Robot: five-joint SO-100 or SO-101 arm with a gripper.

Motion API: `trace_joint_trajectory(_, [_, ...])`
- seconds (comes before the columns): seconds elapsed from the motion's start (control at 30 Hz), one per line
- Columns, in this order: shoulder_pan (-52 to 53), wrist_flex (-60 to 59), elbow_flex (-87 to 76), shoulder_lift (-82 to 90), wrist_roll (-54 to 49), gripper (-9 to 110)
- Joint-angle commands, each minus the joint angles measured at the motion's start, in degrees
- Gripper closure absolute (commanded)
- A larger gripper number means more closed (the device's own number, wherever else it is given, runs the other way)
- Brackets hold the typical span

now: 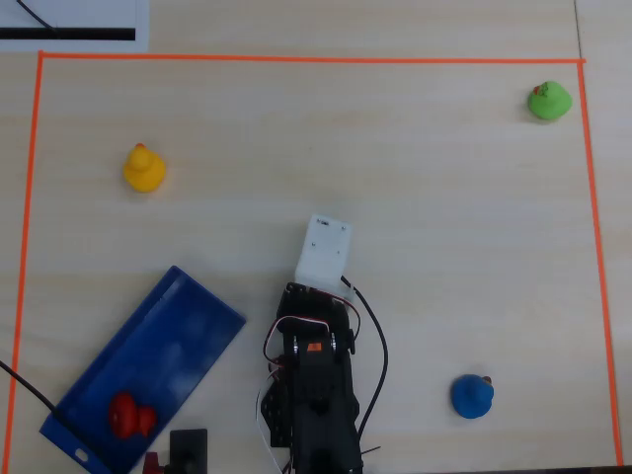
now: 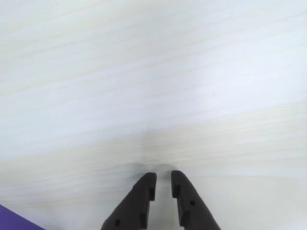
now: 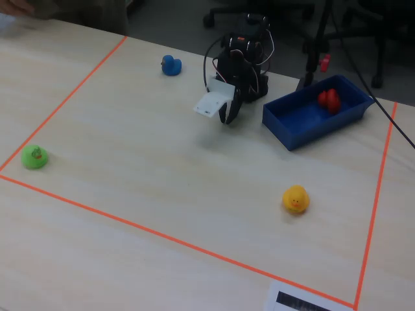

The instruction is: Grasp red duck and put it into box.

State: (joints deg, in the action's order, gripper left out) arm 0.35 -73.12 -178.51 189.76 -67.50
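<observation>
The red duck lies inside the blue box, near its lower end in the overhead view. In the fixed view the duck sits at the far end of the box. My gripper hangs just above bare table to the right of the box in the overhead view. Its black fingers stand nearly together with only a narrow slit and hold nothing. In the fixed view it points down beside the box. A corner of the box shows in the wrist view.
A yellow duck, a green duck and a blue duck stand apart on the table inside an orange tape border. A white camera mount hides the gripper from above. Cables trail round the arm base.
</observation>
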Motion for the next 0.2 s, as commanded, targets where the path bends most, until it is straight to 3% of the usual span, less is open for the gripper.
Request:
trace_joint_trajectory(0.0, [0.09, -1.41, 0.26, 0.00, 0.09, 101])
trace_joint_trajectory(0.17, [0.09, -1.41, 0.26, 0.00, 0.09, 101])
